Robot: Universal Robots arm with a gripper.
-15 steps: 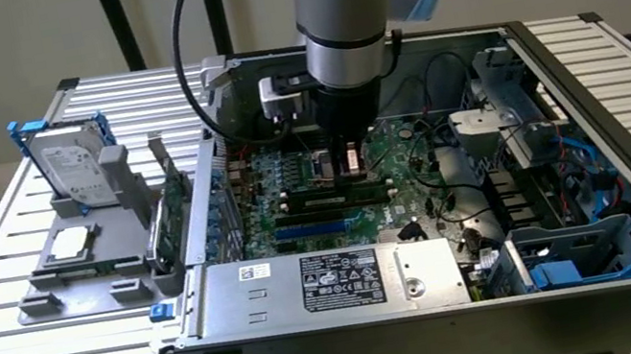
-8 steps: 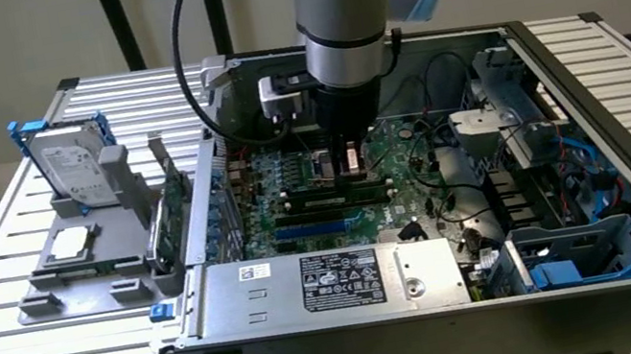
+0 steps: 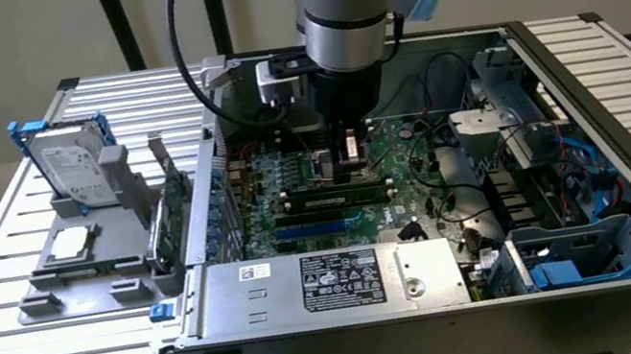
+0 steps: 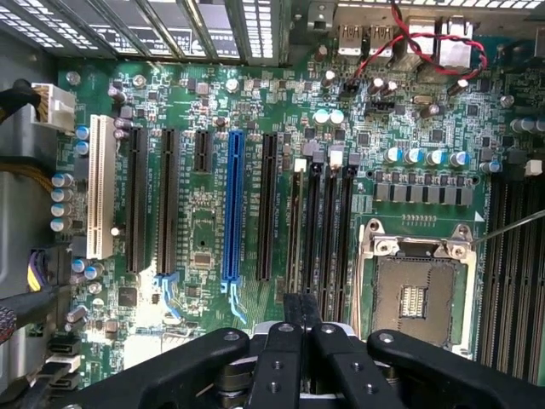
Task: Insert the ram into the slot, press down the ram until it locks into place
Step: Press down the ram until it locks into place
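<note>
The ram [image 3: 338,194] stands in a black slot [image 3: 295,208] on the motherboard inside the open PC case, lying across the exterior view. In the wrist view the ram [image 4: 297,226] is seen edge-on as a thin strip in the slot [image 4: 297,179] that lies furthest from the CPU socket in a group of parallel black slots. My gripper [image 3: 353,170] reaches straight down from above, right over the ram's middle. Its fingers [image 4: 281,341] are shut with nothing between them, and the gripper [image 4: 300,308] sits in line with that slot. Whether the tips touch the ram I cannot tell.
A blue slot [image 4: 232,204] and more black slots lie beside the ram. The bare CPU socket [image 4: 417,294] is on the other side. The power supply [image 3: 334,281] and a drive cage [image 3: 577,257] close in the case. A grey fixture [image 3: 85,266] with a hard drive [image 3: 74,171] and an upright card [image 3: 173,212] stands outside.
</note>
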